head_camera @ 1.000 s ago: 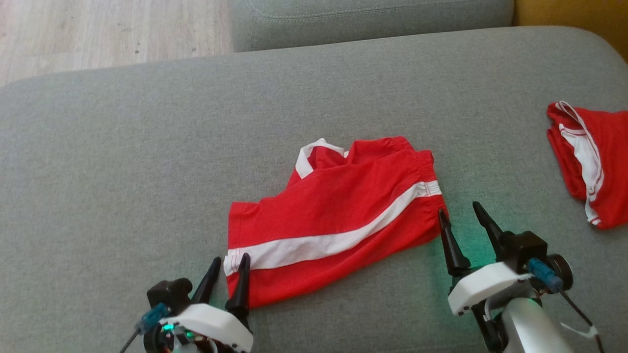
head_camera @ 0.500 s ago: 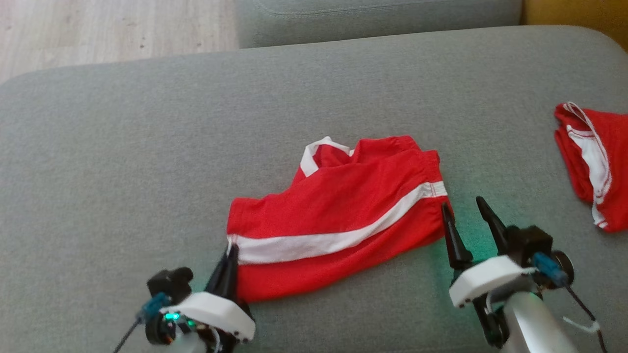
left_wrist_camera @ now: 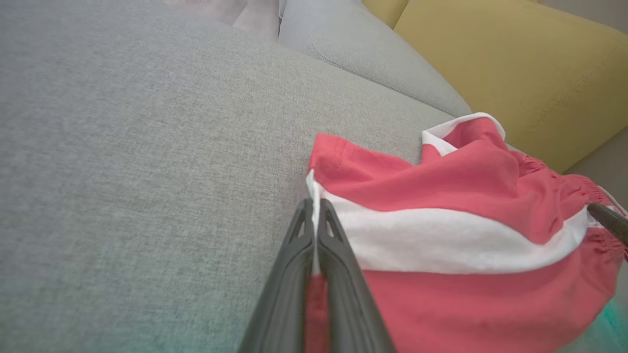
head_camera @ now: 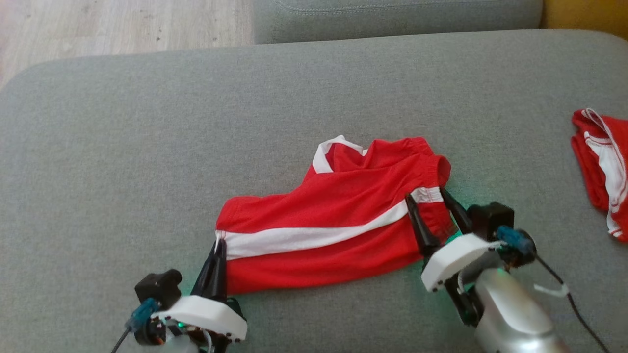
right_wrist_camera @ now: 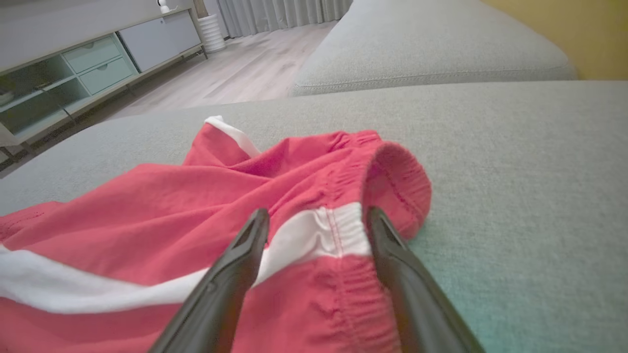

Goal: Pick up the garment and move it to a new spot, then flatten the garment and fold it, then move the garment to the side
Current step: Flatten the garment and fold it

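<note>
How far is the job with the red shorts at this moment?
Done: the left tool is shut on the hem of the red shorts. In hand: the open right tool straddles the waistband, not yet closed. Left: lifting, moving, flattening, folding, setting aside.

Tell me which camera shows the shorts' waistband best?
The right wrist view: the waistband lies close up between the right gripper's open fingers. Head view shows it small; left wrist view, at its far edge.

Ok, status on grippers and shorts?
Left gripper shut on red white-striped fabric shorts, hem corner. Right gripper open, straddling waistband end. Second red garment lies apart, right.
</note>
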Robot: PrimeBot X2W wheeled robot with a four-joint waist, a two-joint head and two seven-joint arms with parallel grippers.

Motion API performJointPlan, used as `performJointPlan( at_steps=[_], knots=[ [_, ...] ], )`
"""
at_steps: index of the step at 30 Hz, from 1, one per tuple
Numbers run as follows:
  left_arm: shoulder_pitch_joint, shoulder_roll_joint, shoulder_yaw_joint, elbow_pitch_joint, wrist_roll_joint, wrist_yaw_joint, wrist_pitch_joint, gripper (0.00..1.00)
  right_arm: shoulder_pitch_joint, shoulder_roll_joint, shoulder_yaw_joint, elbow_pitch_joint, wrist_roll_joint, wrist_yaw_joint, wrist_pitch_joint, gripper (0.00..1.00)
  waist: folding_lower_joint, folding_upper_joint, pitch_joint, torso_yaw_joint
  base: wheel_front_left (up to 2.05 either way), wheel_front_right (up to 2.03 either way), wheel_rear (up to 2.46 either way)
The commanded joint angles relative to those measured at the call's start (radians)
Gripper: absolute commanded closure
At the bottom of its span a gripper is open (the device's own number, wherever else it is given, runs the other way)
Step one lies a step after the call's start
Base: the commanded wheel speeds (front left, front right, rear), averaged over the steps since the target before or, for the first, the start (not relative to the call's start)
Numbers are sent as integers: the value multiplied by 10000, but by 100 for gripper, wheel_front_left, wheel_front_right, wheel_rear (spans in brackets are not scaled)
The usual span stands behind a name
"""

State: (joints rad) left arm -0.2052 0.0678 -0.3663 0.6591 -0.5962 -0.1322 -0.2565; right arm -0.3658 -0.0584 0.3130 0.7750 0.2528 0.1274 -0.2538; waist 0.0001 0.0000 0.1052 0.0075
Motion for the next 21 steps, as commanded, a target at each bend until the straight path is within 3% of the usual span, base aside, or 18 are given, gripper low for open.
performJointPlan(
  at_steps=[1, 13, 15, 16, 17, 19, 21],
  knots=[
    [-249, 16, 417, -307, 112, 16, -53, 100, -406, -107, 352, -106, 233, 33, -80, 0, -1, 0, 18, -17, 0, 0, 0],
    [-250, -81, 511, -374, 295, 16, -53, 100, -780, -337, 1199, 291, 1183, 33, -80, 2, -1, 0, 93, -25, 0, 0, 0],
    [-228, -89, 530, -369, 308, 16, -53, 100, -743, -394, 1299, 302, 1288, 33, -80, 17, -1, 0, 70, -29, 0, 0, 0],
    [-212, -92, 539, -365, 314, 16, -53, 100, -730, -412, 1332, 298, 1339, 33, -80, 29, -1, 0, 57, -34, 0, 0, 0],
    [-196, -96, 547, -360, 318, 16, -53, 100, -714, -430, 1359, 285, 1374, 33, -80, 57, -1, 0, 45, -40, 0, 0, 0],
    [-164, -101, 562, -353, 329, 16, -53, 100, -689, -461, 1368, 264, 1415, 33, -80, 96, -1, 0, 24, -57, 0, 0, 0],
    [-144, -104, 582, -356, 341, 16, -53, 100, -670, -488, 1312, 192, 1394, 33, -80, 100, -1, 0, 12, -68, 0, 0, 0]
  ],
)
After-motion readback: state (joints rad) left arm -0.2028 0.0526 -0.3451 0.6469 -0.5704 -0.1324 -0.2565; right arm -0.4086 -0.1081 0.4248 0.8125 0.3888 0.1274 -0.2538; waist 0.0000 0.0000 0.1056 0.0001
